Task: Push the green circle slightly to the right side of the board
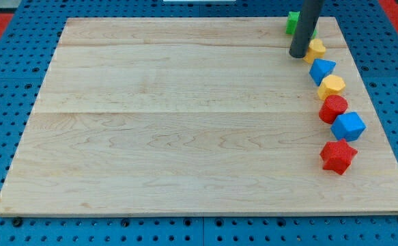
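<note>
My tip (298, 54) rests on the board near the view's top right. A green block (293, 21) sits just above it, mostly hidden behind the rod, so its shape cannot be made out. A yellow block (316, 48) lies right beside the tip on its right. Below that, a blue block (321, 70), a yellow block (332, 87), a red block (333, 108), a blue cube (349, 126) and a red star-like block (338, 156) run in a line down the right side.
The wooden board (171, 116) lies on a blue perforated table (1, 102). The line of blocks stands close to the board's right edge.
</note>
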Available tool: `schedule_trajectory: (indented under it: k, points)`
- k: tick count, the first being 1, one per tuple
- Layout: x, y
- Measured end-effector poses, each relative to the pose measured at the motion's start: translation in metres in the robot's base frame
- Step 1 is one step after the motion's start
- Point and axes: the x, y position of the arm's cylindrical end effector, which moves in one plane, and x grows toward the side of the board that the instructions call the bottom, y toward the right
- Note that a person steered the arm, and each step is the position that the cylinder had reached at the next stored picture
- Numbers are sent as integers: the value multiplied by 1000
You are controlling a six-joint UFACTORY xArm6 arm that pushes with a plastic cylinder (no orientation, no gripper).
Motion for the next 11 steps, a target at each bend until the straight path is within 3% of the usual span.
schedule_trajectory:
  k: [2,9,11]
  points:
    - [-48,-21]
    - [-50,-1]
    - [-70,-46]
